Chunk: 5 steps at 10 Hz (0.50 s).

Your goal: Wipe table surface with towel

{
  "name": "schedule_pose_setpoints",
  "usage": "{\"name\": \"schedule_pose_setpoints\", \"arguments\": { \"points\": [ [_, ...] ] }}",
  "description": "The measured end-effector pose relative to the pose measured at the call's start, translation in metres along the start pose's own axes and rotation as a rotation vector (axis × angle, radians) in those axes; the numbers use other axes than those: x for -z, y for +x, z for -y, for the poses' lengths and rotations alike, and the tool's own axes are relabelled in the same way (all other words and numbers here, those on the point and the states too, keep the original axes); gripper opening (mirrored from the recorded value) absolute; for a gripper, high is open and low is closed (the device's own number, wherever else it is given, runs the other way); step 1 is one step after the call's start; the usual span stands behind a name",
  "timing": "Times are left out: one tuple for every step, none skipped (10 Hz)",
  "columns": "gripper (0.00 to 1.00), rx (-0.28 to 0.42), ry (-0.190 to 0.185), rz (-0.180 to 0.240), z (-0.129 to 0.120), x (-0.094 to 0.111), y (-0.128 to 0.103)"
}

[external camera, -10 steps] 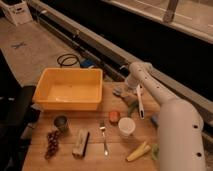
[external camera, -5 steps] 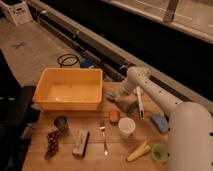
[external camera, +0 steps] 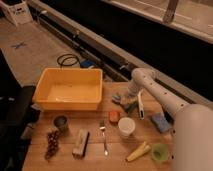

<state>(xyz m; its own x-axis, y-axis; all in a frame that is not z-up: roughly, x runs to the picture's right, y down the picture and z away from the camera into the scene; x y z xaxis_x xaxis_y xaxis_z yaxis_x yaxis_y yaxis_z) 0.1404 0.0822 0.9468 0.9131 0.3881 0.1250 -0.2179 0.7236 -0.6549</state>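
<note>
The towel [external camera: 121, 99] is a crumpled grey-blue cloth on the wooden table [external camera: 95, 160], just right of the yellow bin. My white arm [external camera: 160, 97] reaches in from the lower right, bends at its elbow over the table's back edge and comes down onto the towel. My gripper [external camera: 128, 104] is at the towel's right side, down at the table surface. The dark gripper and the cloth blend together, so where they meet is hard to make out.
A yellow bin [external camera: 67, 90] stands at the back left. In front are an orange item [external camera: 114, 116], a white cup [external camera: 126, 127], a fork [external camera: 104, 138], a metal cup [external camera: 61, 122], grapes [external camera: 51, 143], a wooden block [external camera: 80, 143], a blue sponge [external camera: 161, 122], a green cup [external camera: 160, 152] and a yellow fruit [external camera: 138, 151].
My arm's elbow has come down slightly and the gripper has stayed low at the towel. The other things on the table have not moved.
</note>
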Motion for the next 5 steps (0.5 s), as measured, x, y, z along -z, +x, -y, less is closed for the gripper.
{"name": "schedule_pose_setpoints", "arguments": {
  "points": [
    [0.00, -0.019, 0.008, -0.011, 0.016, 0.001, 0.007],
    [0.00, -0.029, 0.014, -0.012, 0.028, 0.001, 0.007],
    [0.00, -0.039, 0.032, -0.007, 0.043, 0.002, 0.008],
    [0.00, -0.041, 0.038, -0.003, 0.050, 0.002, 0.007],
    [0.00, -0.029, 0.050, 0.011, 0.061, 0.002, -0.004]
  ]
}}
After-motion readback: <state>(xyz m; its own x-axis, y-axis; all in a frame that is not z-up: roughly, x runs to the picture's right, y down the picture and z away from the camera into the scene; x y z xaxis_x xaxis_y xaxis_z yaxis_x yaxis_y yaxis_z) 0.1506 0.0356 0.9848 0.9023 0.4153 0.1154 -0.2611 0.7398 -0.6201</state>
